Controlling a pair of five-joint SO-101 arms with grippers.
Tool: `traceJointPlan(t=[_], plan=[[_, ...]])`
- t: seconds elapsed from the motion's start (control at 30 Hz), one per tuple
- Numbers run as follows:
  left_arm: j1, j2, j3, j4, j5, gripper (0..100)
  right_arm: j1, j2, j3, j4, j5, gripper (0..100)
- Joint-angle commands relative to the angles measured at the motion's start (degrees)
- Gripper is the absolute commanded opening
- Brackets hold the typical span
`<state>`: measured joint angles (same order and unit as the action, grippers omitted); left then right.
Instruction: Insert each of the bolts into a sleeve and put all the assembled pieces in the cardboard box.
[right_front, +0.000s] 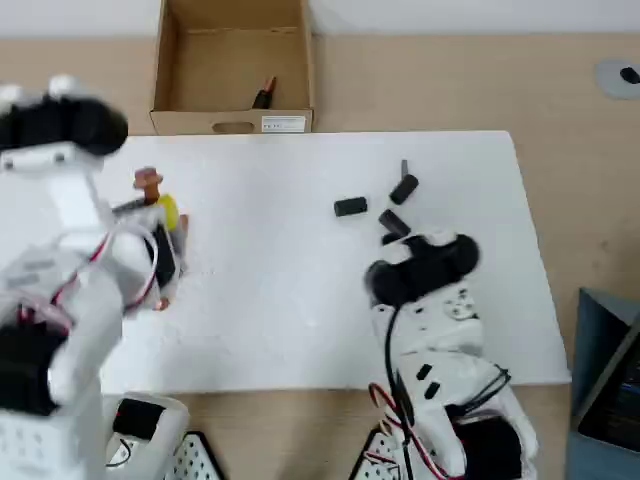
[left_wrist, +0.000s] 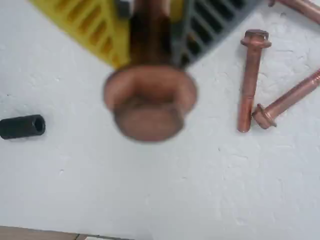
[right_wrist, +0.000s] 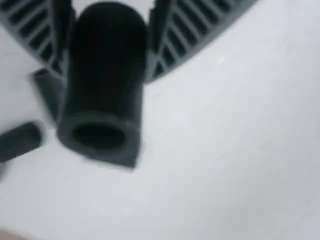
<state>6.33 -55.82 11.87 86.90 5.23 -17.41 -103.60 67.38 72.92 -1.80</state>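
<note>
**On the white foam sheet (right_front: 270, 300), a copper-coloured flanged metal bolt (left_wrist: 150, 102) and a black cylindrical sleeve (right_wrist: 102, 90), each clamped by an arm**

The left gripper (left_wrist: 150, 50), with one yellow finger and one grey, pinches the bolt by its shank over the left side of the sheet. The round flanged head points away from the fingers, and the metal is a dull reddish copper.

The right gripper (right_wrist: 107, 50) has its grey ribbed fingers pressed on the sleeve, a matte black tube with its hollow end facing outward.

Three loose copper bolts (left_wrist: 249, 82) lie on the sheet near the left gripper. Three loose black sleeves (right_front: 350, 207) lie apart from each other, close to the right arm.

Beyond the sheet, on the wooden table (right_front: 560, 90), stands the open brown cardboard box (right_front: 190, 122). Inside it, against the near wall, lies an assembled piece (right_front: 265, 93), black with a copper end.

A white label (right_front: 283, 124) sits on the box's outer front wall, and its print is too small to read.
</note>
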Motion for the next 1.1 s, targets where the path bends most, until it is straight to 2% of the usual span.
traceJointPlan(t=[0.0,0.4,0.57,0.8,1.07], plan=[[0.70,-9.36,10.02,-4.40,0.26,0,-4.26,-5.93,0.84,-1.58,-0.44,1.0],[0.79,-34.77,33.23,-12.57,0.53,0,-16.22,-6.90,2.77,-1.85,-0.44,1.0],[0.88,-43.74,39.56,-18.46,4.92,0,-20.97,-6.99,3.38,-3.78,-0.44,0.9],[10.55,-48.92,43.52,-23.56,10.46,0,-26.68,-6.99,6.11,-8.97,-0.35,0.9],[15.56,-48.75,43.08,-29.27,12.57,0,-30.55,-6.99,7.96,-12.04,-0.09,0.9]])
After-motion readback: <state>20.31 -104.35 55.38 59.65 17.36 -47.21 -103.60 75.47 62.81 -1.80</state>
